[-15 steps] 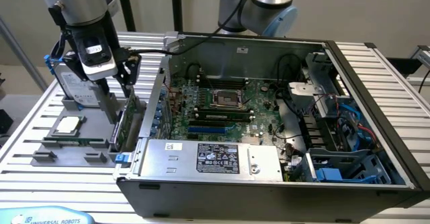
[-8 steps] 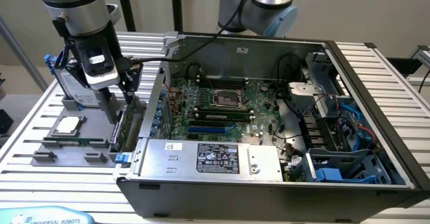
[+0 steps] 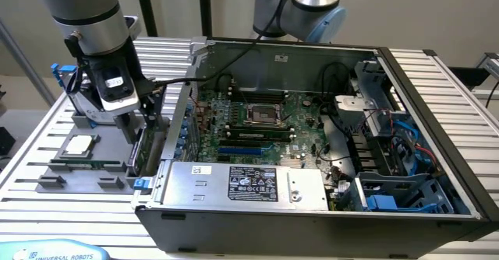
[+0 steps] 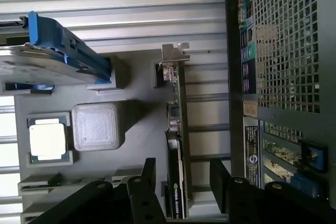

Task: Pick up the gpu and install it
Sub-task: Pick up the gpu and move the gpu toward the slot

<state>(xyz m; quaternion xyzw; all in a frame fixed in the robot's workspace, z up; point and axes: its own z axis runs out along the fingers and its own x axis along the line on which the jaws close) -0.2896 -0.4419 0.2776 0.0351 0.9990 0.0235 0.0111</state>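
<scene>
Hand [image 4: 184,174] stood wide open, empty. Its fingers [image 4: 148,174] straddled the thin dark green-black gpu [image 4: 176,129], which stood edge-on in the grey plastic fixture [image 4: 139,129]. Exterior view: gpu lay at 6 o'clock from hand, long axis roughly 1-to-7, parallel to the black computer case [image 3: 312,225].

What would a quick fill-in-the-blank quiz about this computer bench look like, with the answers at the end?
1. The gripper stands ___, one finger on each side of the gpu.
2. The gpu's end bracket is ___ in colour.
3. The hard drive carries rails coloured ___.
4. The gpu stands ___ the computer case, not yet installed.
Missing words: open; silver; blue; outside.
</scene>
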